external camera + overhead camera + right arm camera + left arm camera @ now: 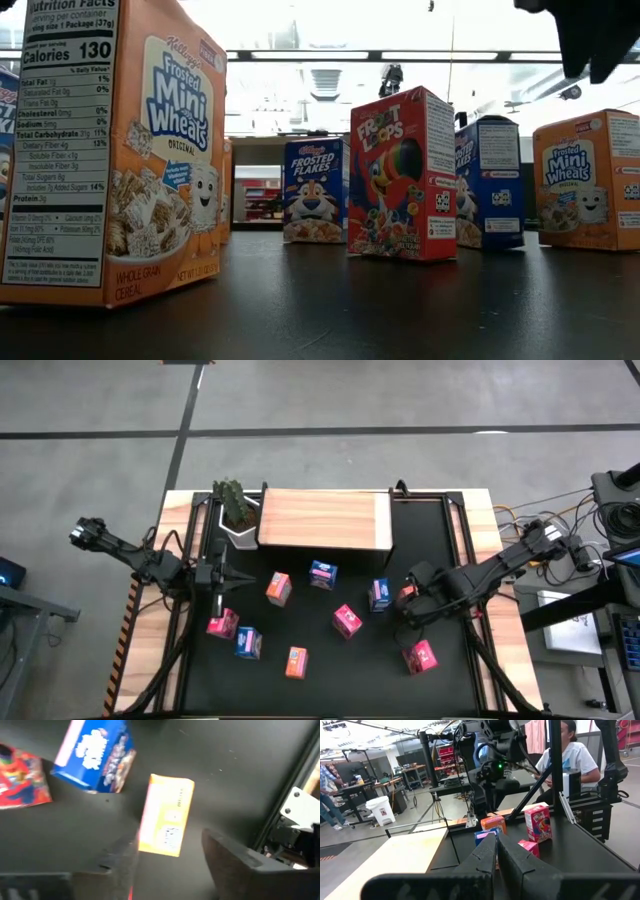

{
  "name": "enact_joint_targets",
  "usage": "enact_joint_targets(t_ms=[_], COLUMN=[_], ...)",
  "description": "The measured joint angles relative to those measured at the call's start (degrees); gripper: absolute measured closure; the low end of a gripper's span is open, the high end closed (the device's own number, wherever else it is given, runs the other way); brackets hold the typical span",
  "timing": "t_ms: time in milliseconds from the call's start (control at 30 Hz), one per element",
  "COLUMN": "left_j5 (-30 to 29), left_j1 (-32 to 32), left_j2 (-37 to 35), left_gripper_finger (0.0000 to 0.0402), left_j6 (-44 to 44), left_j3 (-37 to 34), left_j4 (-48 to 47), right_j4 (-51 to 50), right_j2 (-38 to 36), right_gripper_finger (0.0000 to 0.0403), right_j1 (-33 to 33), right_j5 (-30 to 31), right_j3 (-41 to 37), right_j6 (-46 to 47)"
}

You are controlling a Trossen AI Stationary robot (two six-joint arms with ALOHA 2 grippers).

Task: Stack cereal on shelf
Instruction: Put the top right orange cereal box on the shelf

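Observation:
Several small cereal boxes, orange, blue and pink-red, stand or lie scattered on the black mat [330,690] in front of the shelf [325,520], a raised light wooden board at the far middle. My right gripper [172,865] points down, open, above an orange box [165,815] at the mat's right, also the orange box [406,592] in the high view. Its fingers stand on either side of the box top, above it. My left gripper [225,575] waits shut at the mat's left, pointing level toward the boxes, nothing in it.
A green potted plant [236,505] stands against the shelf's left end. A blue box [380,594] and a pink box [347,621] are close to the orange one; another pink box [420,656] lies nearer. A person [567,755] sits beyond the table's right side.

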Motion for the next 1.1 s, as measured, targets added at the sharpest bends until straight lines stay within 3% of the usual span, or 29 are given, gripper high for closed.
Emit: enact_joint_targets(t_ms=[267,533,700,1100], left_j5=[0.0,0.0,0.0,0.0], left_j1=[0.0,0.0,0.0,0.0], left_j2=[0.7,1.2,1.2,1.1], left_gripper_finger=[0.0402,0.0402,0.0402,0.0402], left_j6=[0.8,0.8,0.8,1.5], left_j3=[-0.3,-0.3,-0.2,-0.2], left_j4=[-0.6,-0.6,-0.6,-0.3], right_j4=[4.5,10.1,12.9,14.7], right_j2=[0.1,0.3,0.3,0.3], right_gripper_finger=[0.0105,0.0099,0.012,0.0234], right_j1=[-0.1,-0.3,-0.3,-0.3], right_j5=[0.6,1.7,2.0,2.0], right_j3=[-4.5,-10.4,-13.3,-14.7], right_j6=[0.8,0.8,0.8,0.3])
